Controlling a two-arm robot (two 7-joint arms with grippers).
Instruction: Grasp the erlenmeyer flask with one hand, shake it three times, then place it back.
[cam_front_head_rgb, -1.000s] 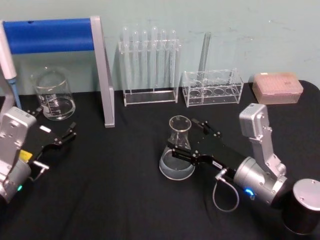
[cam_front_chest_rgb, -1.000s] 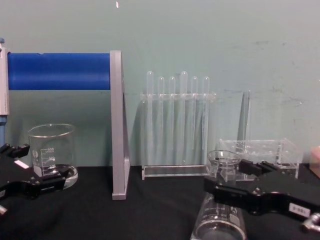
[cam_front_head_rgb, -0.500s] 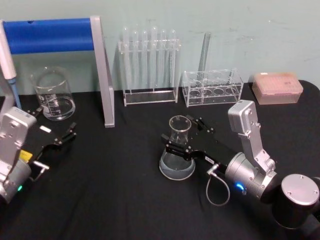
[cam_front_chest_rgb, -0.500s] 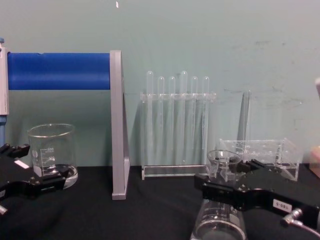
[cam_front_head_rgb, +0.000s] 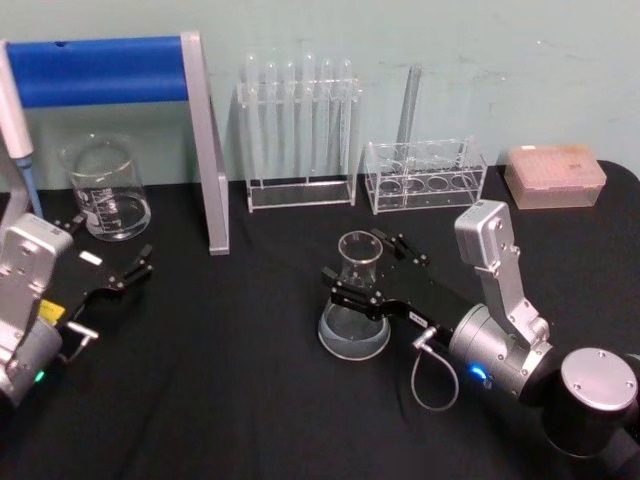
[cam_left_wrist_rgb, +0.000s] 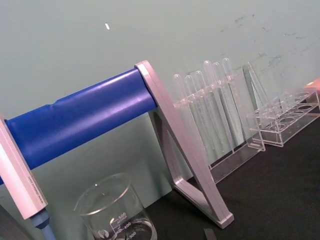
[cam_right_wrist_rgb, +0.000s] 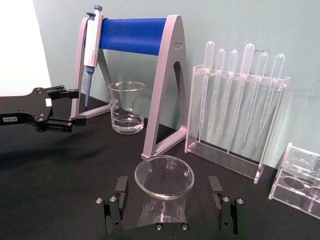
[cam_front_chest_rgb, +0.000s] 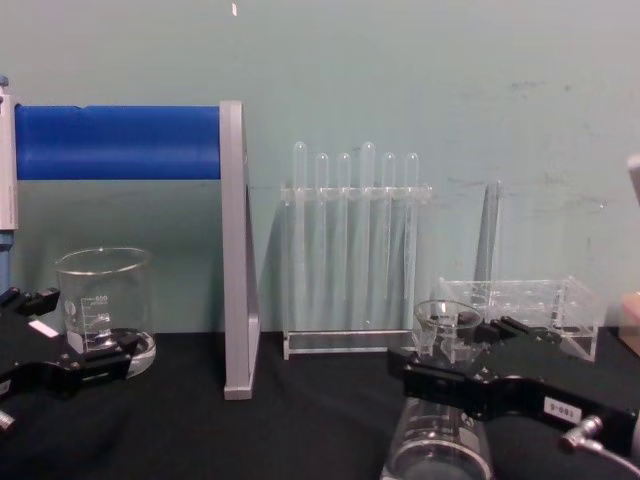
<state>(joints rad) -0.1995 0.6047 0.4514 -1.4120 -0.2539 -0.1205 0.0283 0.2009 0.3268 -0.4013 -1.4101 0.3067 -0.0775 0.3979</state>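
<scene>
Presently the open right gripper (cam_front_head_rgb: 355, 260) straddles the erlenmeyer flask (cam_front_head_rgb: 352, 335) neck, gaps either side; open left gripper (cam_front_head_rgb: 107, 247) sits well apart.

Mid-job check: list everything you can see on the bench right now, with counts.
erlenmeyer flask: 1, clear, table centre, upright
beaker: 1, clear, back left
pipette stand: 1, blue bar on silver frame, back left
pipette: 1, white and blue, hanging at the stand's left end
tube rack: 1, clear, back centre, six thin tubes
low rack: 1, clear, right of the tube rack, one tall tube
tip box: 1, pink, back right
table: 1, black
right hand: 1, black, open, astride the flask's neck
left hand: 1, black, open, near the beaker
</scene>
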